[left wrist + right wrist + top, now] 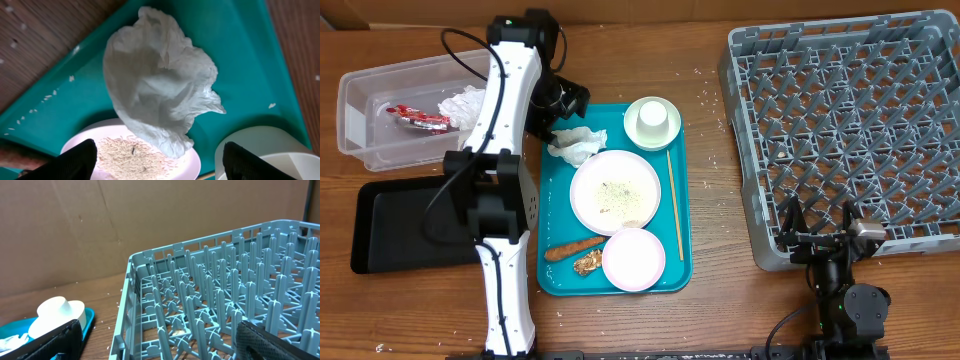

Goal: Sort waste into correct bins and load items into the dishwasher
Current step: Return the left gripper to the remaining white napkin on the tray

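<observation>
You see brown wood-grain desk, white crumbs scattered on it; plain brown cardboard wall behind, evenly lit.

A brown wooden table, its grain running side to side, fills the overhead view. A rectangular teal tray with rounded corners lies flat near its middle, long sides running away from the near edge. Small white specks are scattered over the wood just right of the tray's far corner, and the left wrist view shows more of them strewn along the tray's floor near its rim. Behind the table, a plain brown cardboard wall, creased in faint lines, stands upright.
</observation>
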Controlling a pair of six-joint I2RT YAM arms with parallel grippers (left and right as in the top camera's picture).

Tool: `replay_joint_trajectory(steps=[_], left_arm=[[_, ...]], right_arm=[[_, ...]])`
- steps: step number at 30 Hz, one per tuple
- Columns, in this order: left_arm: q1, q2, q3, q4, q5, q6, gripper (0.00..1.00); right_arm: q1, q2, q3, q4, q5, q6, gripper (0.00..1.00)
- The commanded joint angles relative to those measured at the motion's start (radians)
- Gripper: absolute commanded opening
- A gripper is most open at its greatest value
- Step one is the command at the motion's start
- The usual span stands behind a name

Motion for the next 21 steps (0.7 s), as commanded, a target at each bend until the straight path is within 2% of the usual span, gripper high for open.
replay_joint_trajectory(steps=[1,7,11,21], left_arm=[[-0.016,0.051,-0.005,0.0,0.066,-0.029,0.81],[-0.028,0.076,-0.005,0.017,0.035,-0.029,0.8],[-0.037,0.078,-0.005,0.049,0.026,-0.029,0.74],[-0.068,0.078,-0.005,0.044,-0.053,-0.029,0.68]], right_arm=[[0.003,-0.01,-0.01,0.003,-0.003,-0.006,1.0],[0.003,-0.01,-0.01,0.003,-0.003,-0.007,1.0],[0.003,-0.01,-0.01,0.003,-0.003,-0.006,1.0],[0.003,-0.01,-0.01,0.003,-0.003,-0.006,1.0]])
